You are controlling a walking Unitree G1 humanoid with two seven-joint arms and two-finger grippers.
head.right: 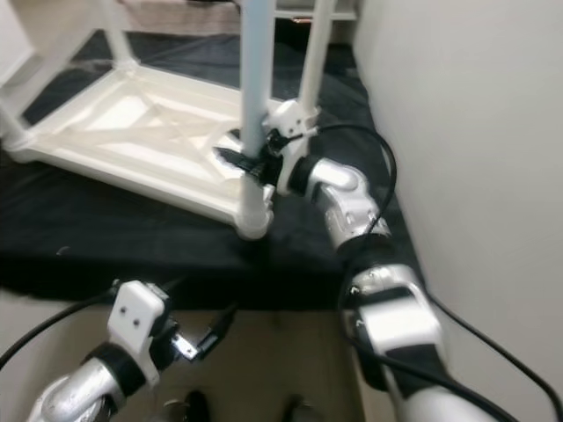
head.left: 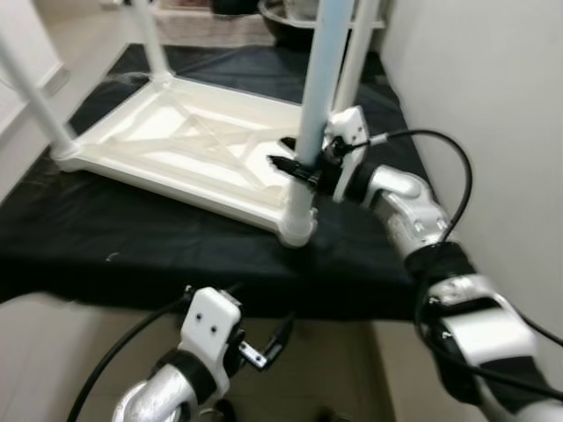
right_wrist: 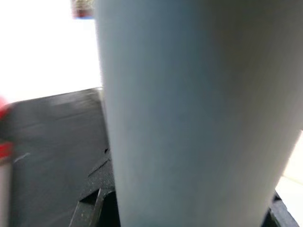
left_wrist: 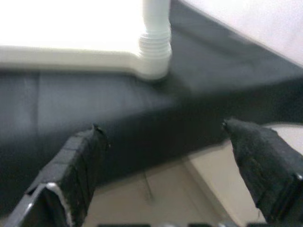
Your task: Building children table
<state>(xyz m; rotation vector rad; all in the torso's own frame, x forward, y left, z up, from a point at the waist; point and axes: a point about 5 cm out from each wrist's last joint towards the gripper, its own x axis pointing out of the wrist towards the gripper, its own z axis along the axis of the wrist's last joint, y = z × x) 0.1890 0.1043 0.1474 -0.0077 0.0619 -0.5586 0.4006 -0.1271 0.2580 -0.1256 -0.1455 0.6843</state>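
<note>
Lower left of frame: my left gripper [head.left: 264,350] hangs with fingers spread, grasping nothing, below the black cloth [head.left: 132,237]. Centre: white table top [head.left: 189,145] lies upside down on it. Right of centre: my right gripper [head.left: 295,169] is clenched around the pale-blue leg [head.left: 318,83], long axis upright.

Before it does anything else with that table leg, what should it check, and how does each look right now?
1. Right tool closed around the pale leg: ok.
2. Leg seated in the corner socket of the upturned white tabletop: ok, threaded collar at the socket.
3. Leg fully tightened: cannot tell.
4. Tabletop resting on the black cloth: ok.
5. Left tool open, holding nothing, low before the cloth's edge: ok.
</note>
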